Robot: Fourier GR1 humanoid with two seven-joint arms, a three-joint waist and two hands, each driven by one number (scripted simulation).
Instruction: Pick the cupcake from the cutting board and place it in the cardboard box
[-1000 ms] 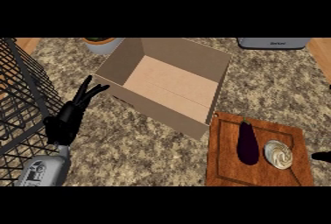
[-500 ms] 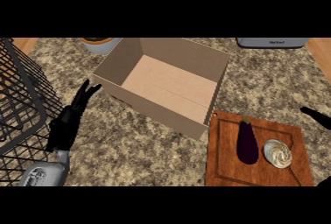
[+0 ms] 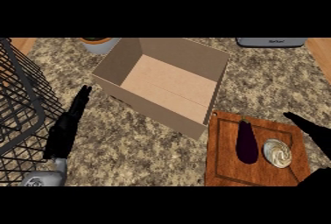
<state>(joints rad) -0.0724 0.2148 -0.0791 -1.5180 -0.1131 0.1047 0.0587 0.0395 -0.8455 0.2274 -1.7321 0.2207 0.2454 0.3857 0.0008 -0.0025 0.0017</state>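
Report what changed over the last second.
The right robot hand came in from the view's right edge. Its straight fingers now reach the right edge of the brown wooden cutting board, near the white-frosted cupcake. It has grasped nothing yet. The left robot hand stayed open beside the black wire basket, barely shifting. The cupcake, the dark purple eggplant and the open cardboard box have not moved.

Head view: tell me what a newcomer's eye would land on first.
The open cardboard box sits at centre, set diagonally, nothing in it. At lower right a wooden cutting board carries a dark eggplant and, right of it, the pale swirled cupcake. The open right hand hangs by the board's right edge; the left hand rests beside a black wire rack.
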